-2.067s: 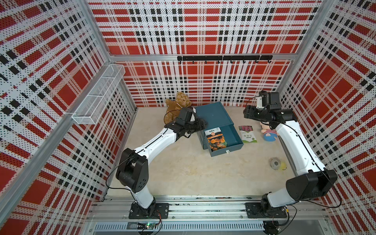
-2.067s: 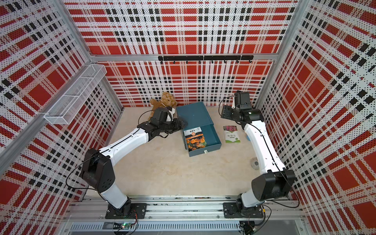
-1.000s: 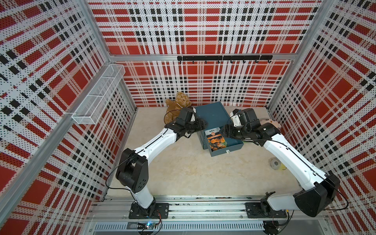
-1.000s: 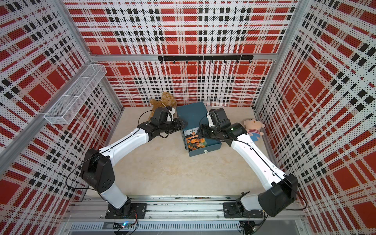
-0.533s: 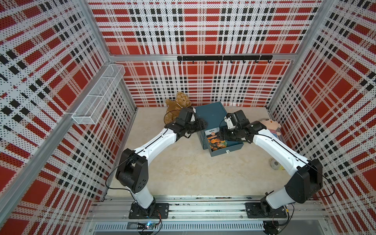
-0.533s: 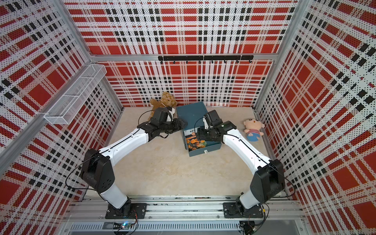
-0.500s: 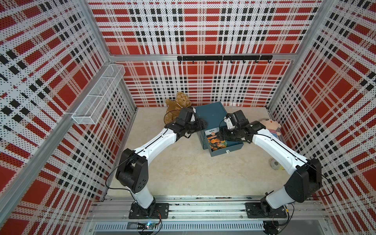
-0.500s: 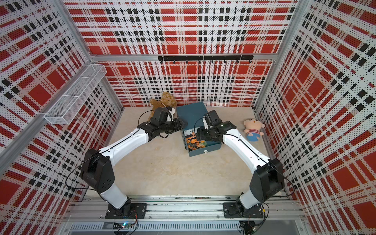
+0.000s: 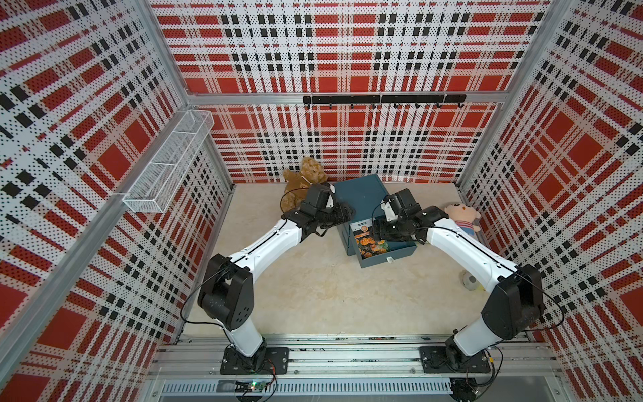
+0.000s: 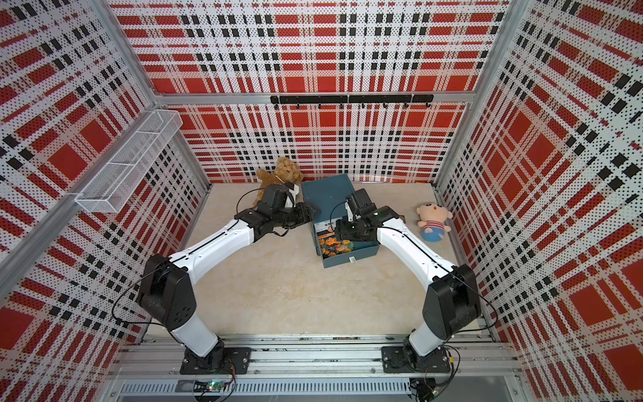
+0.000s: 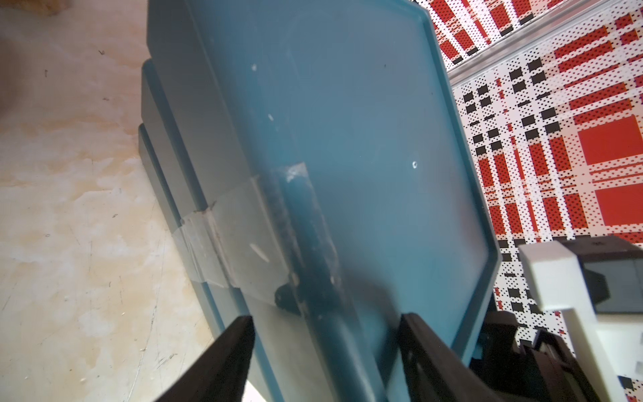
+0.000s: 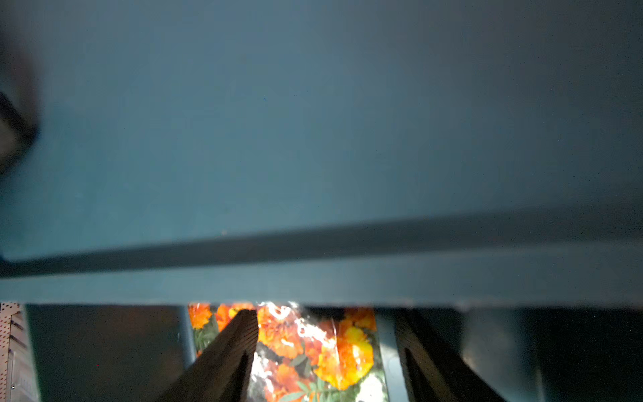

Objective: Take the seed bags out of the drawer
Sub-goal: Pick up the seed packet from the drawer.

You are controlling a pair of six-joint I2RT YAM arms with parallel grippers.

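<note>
A blue cabinet [image 9: 362,191] [image 10: 327,191] stands at the back with its top drawer [image 9: 389,259] [image 10: 351,259] pulled out. One seed bag [image 9: 374,245] [image 10: 335,247] with orange flowers lies in the drawer. My right gripper [image 9: 377,233] [image 10: 339,233] hangs open just over the bag's back end. In the right wrist view the bag [image 12: 313,348] shows between the gripper's [image 12: 327,348] spread fingers, under the cabinet's front. My left gripper [image 9: 348,212] [image 10: 311,212] rests on the cabinet's top left edge. In the left wrist view its jaws [image 11: 327,334] stand apart astride that edge [image 11: 348,139].
A brown teddy bear [image 9: 306,177] sits behind my left wrist by the cabinet. A pink doll [image 9: 461,217] lies at the right wall. A small grey roll [image 9: 469,281] lies by my right arm. A wire basket [image 9: 167,167] hangs on the left wall.
My right arm has swung from the back right across to the drawer and come down over the orange bag, jaws open. My left arm has stayed on the cabinet.
</note>
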